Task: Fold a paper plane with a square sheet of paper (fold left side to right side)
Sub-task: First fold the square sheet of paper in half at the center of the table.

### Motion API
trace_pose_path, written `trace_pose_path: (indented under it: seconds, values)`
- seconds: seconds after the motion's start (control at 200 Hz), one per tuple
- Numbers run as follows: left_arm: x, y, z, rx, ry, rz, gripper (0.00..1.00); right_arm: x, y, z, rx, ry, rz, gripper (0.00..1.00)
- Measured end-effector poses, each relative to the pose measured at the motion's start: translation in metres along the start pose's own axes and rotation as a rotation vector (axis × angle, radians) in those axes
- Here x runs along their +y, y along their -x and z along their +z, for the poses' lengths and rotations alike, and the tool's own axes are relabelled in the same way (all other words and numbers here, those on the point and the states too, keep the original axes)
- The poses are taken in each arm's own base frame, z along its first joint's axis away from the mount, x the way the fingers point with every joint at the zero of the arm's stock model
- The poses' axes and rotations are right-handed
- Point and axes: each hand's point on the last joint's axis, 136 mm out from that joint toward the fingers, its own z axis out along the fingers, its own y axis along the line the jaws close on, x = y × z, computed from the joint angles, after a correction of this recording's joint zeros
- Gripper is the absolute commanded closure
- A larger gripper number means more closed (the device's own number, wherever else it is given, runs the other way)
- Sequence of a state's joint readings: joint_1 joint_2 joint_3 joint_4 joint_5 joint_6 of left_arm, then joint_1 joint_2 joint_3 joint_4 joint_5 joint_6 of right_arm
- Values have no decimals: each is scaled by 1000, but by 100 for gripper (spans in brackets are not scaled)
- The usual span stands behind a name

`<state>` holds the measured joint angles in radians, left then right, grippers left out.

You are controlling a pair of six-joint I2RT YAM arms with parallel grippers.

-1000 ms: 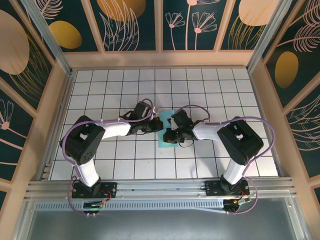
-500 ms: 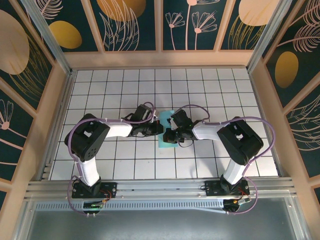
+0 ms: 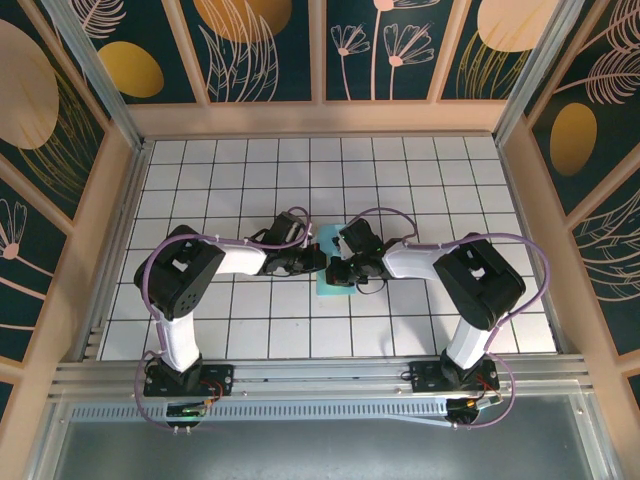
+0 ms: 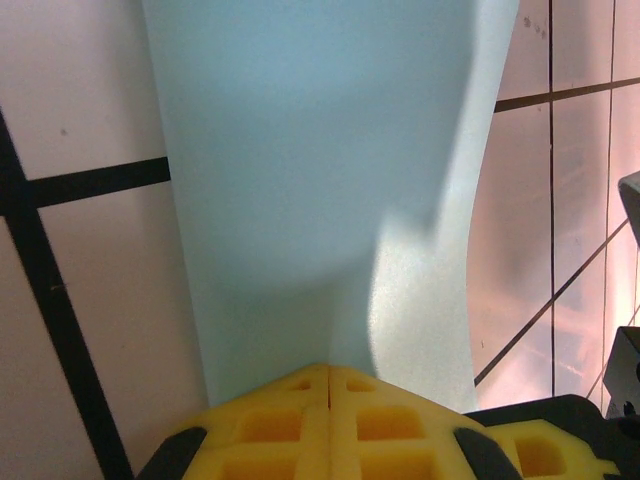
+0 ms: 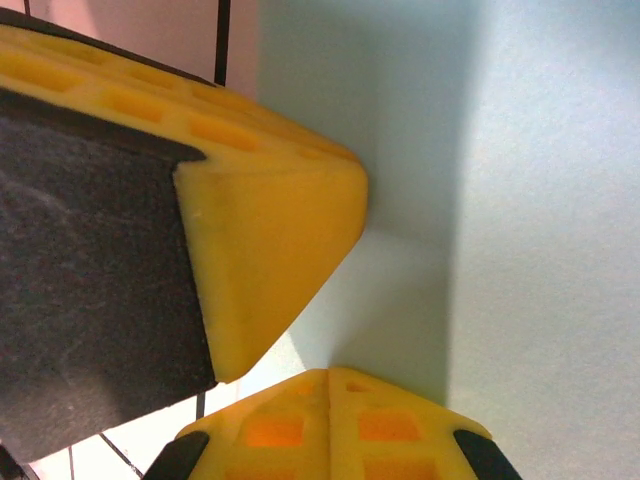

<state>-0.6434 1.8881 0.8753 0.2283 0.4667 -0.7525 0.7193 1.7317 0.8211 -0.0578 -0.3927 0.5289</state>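
Table (image 3: 250,180): white tiles with dark grid lines; both arms are bolted at its near edge.
Left arm (image 3: 235,262): reaches from the near left in toward the middle of the table, with its wrist low over the tiles.
Left pincer (image 3: 312,259): closed. In its own wrist view the left pincer (image 4: 330,378) has its yellow jaws pressed together with no gap, and the tips are right at the edge of the paper. I cannot tell whether a layer is nipped between them.
Sheet of paper (image 3: 329,287): light turquoise-blue, lying on the middle tiles between the two wrists. From above, the visible part is a strip taller than it is wide, partly hidden under both pincers. In the left wrist view the sheet of paper (image 4: 320,150) spreads away from the tips, plain and unmarked, with a soft shadowed bend near them.
Right pincer (image 3: 340,268): closed. In its wrist view the right pincer (image 5: 330,385) has its tips together on the sheet of paper (image 5: 540,200), with the left pincer's yellow fingers (image 5: 270,230) just beside it on the same sheet.
Right arm (image 3: 410,262): comes in from the near right, its wrist meeting the left one over the paper.
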Motion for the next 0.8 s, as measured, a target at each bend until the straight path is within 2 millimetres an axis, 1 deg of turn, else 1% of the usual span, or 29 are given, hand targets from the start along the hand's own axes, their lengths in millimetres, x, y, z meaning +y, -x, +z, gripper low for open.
trace_pose_path:
  seconds: [0.19, 0.365, 0.49, 0.651, 0.801]
  values:
    - [0, 2, 1, -2, 0, -2, 100, 0, 0, 0, -2, -2, -8, 100]
    - [0, 11, 4, -3, 4, -5, 100, -1, 3, 1, -14, -6, -23, 100]
    - [2, 24, 5, -18, 12, -4, 100, -1, 4, 0, -21, -7, -31, 100]
    - [10, 54, 6, -71, 40, -1, 100, -1, 4, 1, -21, -7, -32, 100]
    - [15, 73, 7, -96, 58, 1, 100, -1, 4, 1, -21, -6, -33, 100]
